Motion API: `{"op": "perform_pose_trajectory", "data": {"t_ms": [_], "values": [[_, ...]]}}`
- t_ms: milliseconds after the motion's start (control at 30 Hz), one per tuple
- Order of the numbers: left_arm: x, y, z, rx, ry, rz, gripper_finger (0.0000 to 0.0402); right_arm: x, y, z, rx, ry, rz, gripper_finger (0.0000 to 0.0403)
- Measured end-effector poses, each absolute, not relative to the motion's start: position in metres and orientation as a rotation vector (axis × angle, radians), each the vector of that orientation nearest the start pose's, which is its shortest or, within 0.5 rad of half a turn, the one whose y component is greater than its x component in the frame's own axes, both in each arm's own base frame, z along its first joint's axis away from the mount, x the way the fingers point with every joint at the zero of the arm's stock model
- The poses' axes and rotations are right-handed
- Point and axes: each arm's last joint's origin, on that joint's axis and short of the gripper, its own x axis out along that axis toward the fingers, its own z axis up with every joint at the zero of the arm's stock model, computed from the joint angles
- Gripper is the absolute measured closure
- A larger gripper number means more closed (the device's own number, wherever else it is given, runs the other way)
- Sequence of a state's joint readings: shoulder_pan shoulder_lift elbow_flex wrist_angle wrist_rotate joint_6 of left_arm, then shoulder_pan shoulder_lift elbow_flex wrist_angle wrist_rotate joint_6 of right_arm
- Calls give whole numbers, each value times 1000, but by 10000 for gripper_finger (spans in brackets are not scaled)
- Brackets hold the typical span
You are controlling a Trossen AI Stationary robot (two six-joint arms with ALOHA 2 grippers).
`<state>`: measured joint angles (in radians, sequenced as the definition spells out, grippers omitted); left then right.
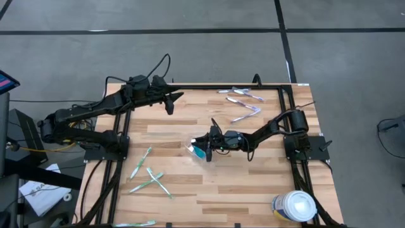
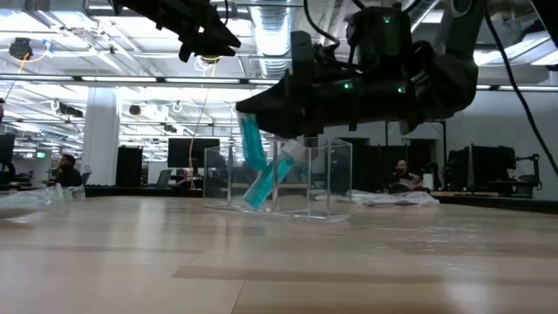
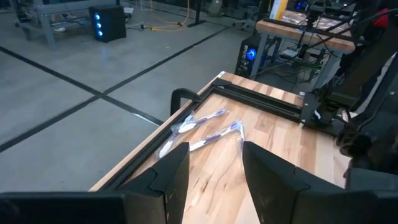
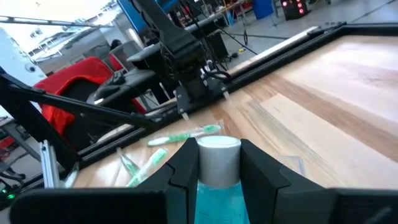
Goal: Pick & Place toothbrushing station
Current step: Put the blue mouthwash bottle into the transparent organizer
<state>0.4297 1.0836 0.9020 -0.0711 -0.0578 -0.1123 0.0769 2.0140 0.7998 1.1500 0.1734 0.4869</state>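
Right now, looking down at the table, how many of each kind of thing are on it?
Green toothbrushes: 4
Purple toothbrushes: 4, as far as I can tell
Clear holder: 1
Teal tubes, one in the right end effector: 2
White-lidded tub: 1
Total: 12

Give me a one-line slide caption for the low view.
Right tool lowers a teal tube into the clear toothbrushing station on the wooden table.
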Motion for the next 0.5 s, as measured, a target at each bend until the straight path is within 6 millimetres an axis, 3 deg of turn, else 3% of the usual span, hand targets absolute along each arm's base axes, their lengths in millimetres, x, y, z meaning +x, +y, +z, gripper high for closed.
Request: {"op": "perform_pose_trajectory", "data": {"t_ms": [500], "values": [[219,102,327,-135,229,500,257,370,22,128,440,116,-86,326]]}}
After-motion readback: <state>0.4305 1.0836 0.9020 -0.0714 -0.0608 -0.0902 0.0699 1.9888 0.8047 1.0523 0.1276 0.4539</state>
